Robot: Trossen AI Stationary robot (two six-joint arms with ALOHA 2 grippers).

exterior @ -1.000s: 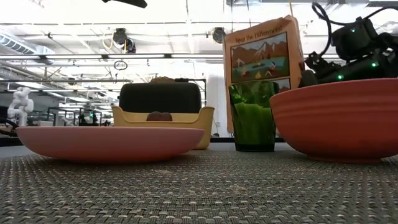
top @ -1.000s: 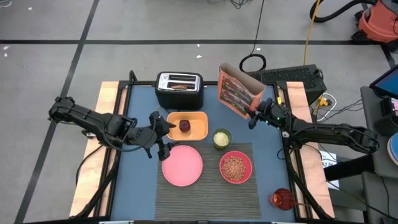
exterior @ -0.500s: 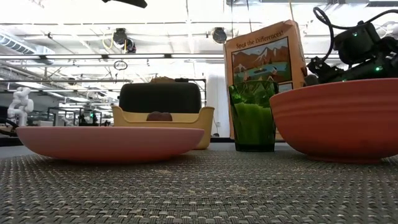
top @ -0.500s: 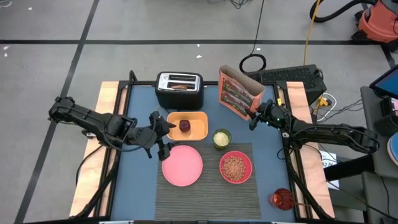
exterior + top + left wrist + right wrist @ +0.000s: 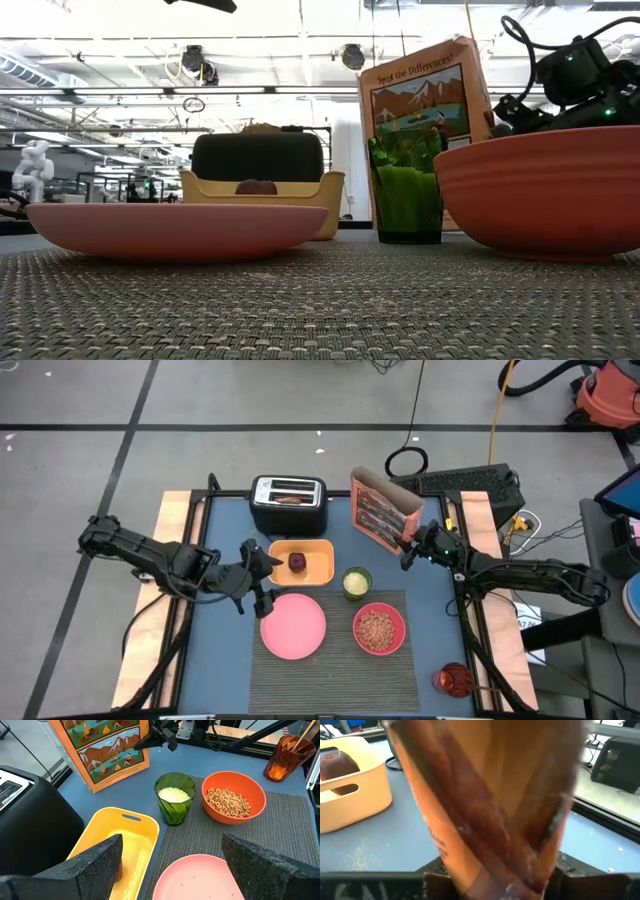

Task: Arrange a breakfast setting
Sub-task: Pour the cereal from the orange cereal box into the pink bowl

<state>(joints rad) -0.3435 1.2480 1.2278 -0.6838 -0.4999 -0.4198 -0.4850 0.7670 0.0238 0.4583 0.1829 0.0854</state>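
The right end effector (image 5: 407, 550) pinches the lower corner of the orange-red cereal box (image 5: 377, 512); its wrist view shows the box's narrow edge (image 5: 495, 805) clamped between the two fingers. The box stands tilted on the blue worktop (image 5: 430, 620), top flaps open, reaching away from this end effector toward the black toaster (image 5: 288, 503), which holds a brown toast slice (image 5: 291, 499) in its slot.

The left end effector (image 5: 255, 573) hovers with fingers spread wide, one finger (image 5: 95, 865) over the yellow tray (image 5: 318, 563), the other (image 5: 270, 865) on the round pink plate's (image 5: 293, 625) side. A small dark-red fruit (image 5: 298, 562) lies in the tray just beyond it. The plate sits just beside this end effector on the dark grey ribbed placemat (image 5: 330, 670).

Farther from the left end effector, toward the right one, stand a green glass (image 5: 356, 582) of pale contents and an orange-red bowl (image 5: 379, 628) of cereal rings, the bowl on the placemat. An amber cup (image 5: 452, 680) stands near the worktop's front corner below the right arm.
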